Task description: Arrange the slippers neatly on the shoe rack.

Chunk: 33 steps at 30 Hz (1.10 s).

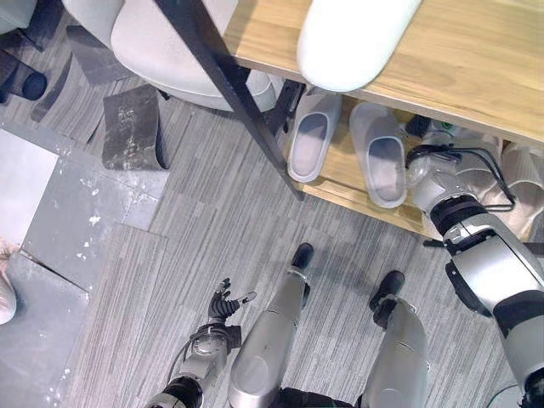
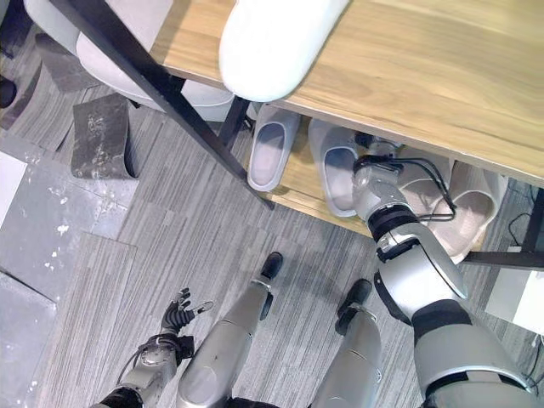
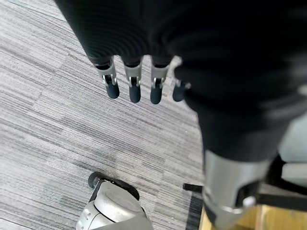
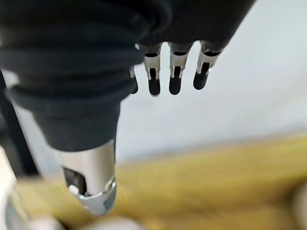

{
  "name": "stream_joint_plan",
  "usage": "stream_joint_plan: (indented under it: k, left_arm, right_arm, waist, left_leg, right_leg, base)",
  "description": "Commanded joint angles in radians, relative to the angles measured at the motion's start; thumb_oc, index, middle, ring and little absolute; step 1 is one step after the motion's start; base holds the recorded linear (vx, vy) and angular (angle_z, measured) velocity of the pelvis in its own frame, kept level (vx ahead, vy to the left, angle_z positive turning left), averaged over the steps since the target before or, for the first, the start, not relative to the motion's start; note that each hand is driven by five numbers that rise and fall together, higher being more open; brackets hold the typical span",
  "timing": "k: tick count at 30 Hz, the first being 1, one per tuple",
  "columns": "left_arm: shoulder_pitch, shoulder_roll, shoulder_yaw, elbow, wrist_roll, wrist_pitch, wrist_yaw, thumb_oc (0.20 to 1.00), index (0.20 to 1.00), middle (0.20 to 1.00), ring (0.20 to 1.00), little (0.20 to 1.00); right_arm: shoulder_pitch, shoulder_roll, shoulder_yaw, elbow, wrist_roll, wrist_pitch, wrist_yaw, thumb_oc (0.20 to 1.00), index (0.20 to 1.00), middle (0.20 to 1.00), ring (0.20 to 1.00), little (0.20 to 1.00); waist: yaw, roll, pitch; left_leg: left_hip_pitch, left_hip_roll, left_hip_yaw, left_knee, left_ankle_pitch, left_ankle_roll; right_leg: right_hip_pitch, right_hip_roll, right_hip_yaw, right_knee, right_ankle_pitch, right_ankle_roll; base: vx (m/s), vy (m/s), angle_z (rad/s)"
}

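Our right hand (image 4: 172,72), fingers straight and empty, reaches into the wooden shoe rack (image 1: 476,51), where smooth pale slippers (image 1: 378,153) lie on its lower shelf. Our left hand (image 1: 225,304) hangs open over striped grey carpet (image 1: 195,212); we see a black rack leg (image 1: 229,81) slanting across.

A grey striped carpet (image 1: 212,212) covers the floor; to the left lie smooth grey floor panels (image 1: 76,221) flecked with white — one dark loose tile (image 1: 132,127) rests on the carpet beside them; a pale grey chair seat (image 1: 161,42) stands at the top left; a light shoe (image 1: 5,293) shows at the left edge.
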Motion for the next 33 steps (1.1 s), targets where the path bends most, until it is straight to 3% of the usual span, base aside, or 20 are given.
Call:
stream_joint_plan:
  k: [1, 7, 16, 25, 33]
  left_arm:
    - [-0.005, -0.065, -0.042, 0.053, 0.013, -0.009, 0.007, 1.0, 1.0, 1.0, 1.0, 1.0]
    - [-0.009, -0.089, -0.043, 0.079, 0.019, -0.013, 0.014, 1.0, 1.0, 1.0, 1.0, 1.0]
    - [-0.002, -0.106, -0.045, 0.119, 0.031, -0.015, 0.021, 1.0, 1.0, 1.0, 1.0, 1.0]
    - [0.003, -0.106, -0.05, 0.131, 0.035, -0.017, 0.032, 1.0, 1.0, 1.0, 1.0, 1.0]
    - [-0.009, -0.115, -0.061, 0.136, 0.04, -0.016, 0.046, 1.0, 1.0, 1.0, 1.0, 1.0]
  right_arm:
    - [0.01, -0.046, -0.016, -0.076, -0.002, -0.034, -0.048, 1.0, 1.0, 1.0, 1.0, 1.0]
    - [0.112, 0.018, -0.093, -0.204, 0.061, -0.104, -0.041, 1.0, 1.0, 1.0, 1.0, 1.0]
    - [0.212, 0.106, -0.175, -0.191, 0.212, -0.193, -0.024, 1.0, 1.0, 1.0, 1.0, 1.0]
    - [0.224, 0.145, -0.219, -0.04, 0.322, -0.206, -0.044, 1.0, 1.0, 1.0, 1.0, 1.0]
    - [0.258, 0.214, -0.236, 0.031, 0.4, -0.224, -0.037, 1.0, 1.0, 1.0, 1.0, 1.0]
  waist:
    - [0.008, -0.011, -0.017]
    - [-0.007, -0.016, -0.017]
    - [-0.008, -0.012, -0.017]
    - [0.004, 0.004, -0.017]
    - [0.004, -0.002, -0.017]
  left_leg:
    - [0.041, 0.035, 0.008, 0.012, -0.088, -0.007]
    - [0.044, 0.033, 0.016, 0.014, -0.091, -0.003]
    - [0.032, 0.031, 0.015, 0.007, -0.08, 0.001]
    - [0.009, 0.025, 0.015, 0.009, -0.075, 0.003]
    - [-0.002, 0.021, 0.017, 0.012, -0.075, 0.008]
  right_leg:
    - [0.053, 0.008, 0.031, 0.006, -0.085, 0.022]
    - [0.064, 0.009, 0.032, -0.006, -0.08, 0.025]
    - [0.062, 0.007, 0.022, -0.02, -0.07, 0.026]
    - [0.052, 0.002, 0.015, -0.025, -0.064, 0.028]
    - [0.044, 0.001, 0.018, -0.028, -0.055, 0.028]
  base:
    - [0.0, -0.004, -0.03]
    - [-0.01, 0.005, -0.05]
    - [0.0, 0.001, 0.0]
    - [0.0, 0.0, 0.0]
    - [0.0, 0.004, 0.0]
